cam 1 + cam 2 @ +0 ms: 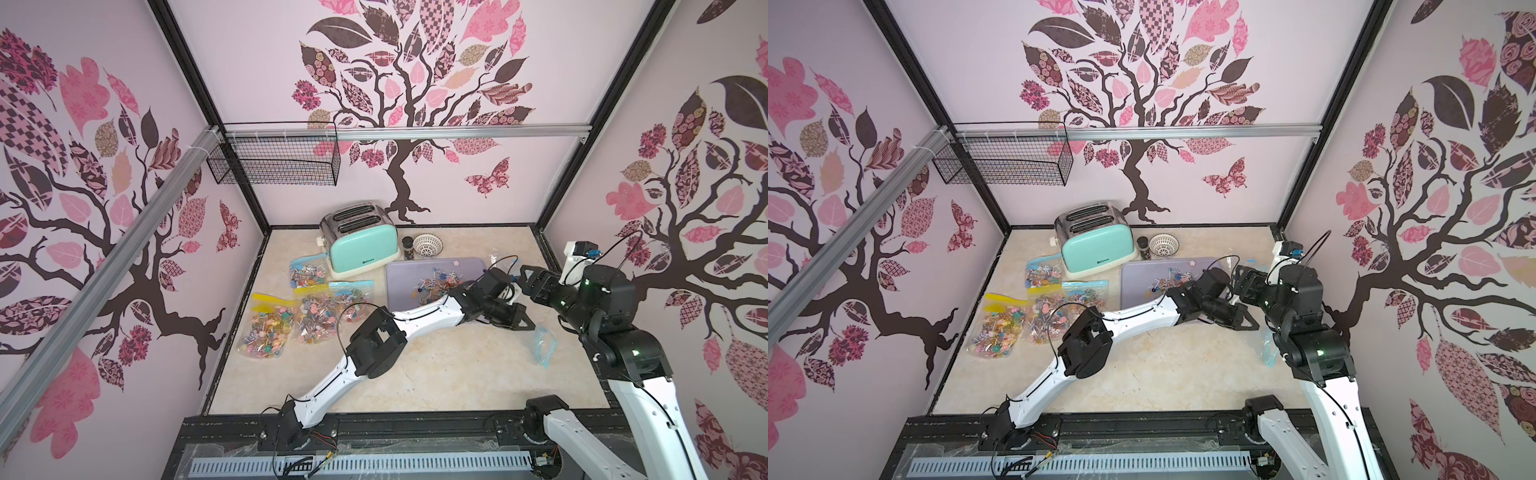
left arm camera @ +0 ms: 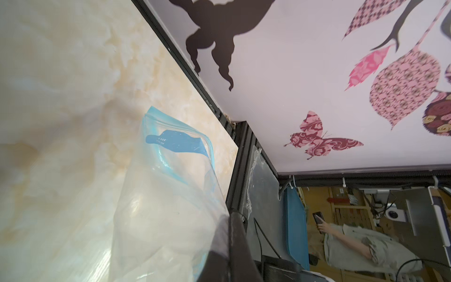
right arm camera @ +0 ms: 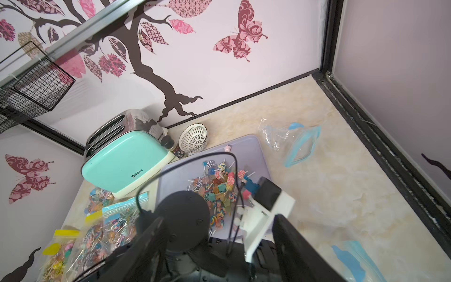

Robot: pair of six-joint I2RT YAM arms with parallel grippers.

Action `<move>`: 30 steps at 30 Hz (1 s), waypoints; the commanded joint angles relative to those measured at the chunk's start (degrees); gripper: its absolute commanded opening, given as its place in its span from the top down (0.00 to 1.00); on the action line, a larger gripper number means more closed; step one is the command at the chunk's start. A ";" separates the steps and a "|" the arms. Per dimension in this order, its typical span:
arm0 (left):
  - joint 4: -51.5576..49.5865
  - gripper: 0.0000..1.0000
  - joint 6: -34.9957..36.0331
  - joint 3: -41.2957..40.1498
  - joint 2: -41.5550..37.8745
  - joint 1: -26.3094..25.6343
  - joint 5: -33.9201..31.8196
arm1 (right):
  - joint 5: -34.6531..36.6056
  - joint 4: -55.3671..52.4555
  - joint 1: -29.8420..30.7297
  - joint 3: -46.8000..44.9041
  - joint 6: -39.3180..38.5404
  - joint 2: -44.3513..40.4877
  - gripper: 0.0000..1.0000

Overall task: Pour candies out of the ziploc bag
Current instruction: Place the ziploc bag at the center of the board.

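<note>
**Beside the tray: parting with the emptied bag**

Candies lie heaped on the tray. Left gripper, clamped on the limp bag, holds it just above the table. Right gripper stands wide, empty. Best practice: lower until the film rests clear of the tray, then let go.

Text watch | toaster: dark brand word on its mint side, reads like "Belinee"; too small to make out in both top views | ziploc bag: tiny white print on blue tab, unreadable | jar: label blurred
</note>
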 commanded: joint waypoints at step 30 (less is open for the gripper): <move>-43.03 0.03 14.91 -25.10 -33.38 8.72 -41.14 | -11.73 2.49 -0.05 -4.39 -0.35 6.92 0.26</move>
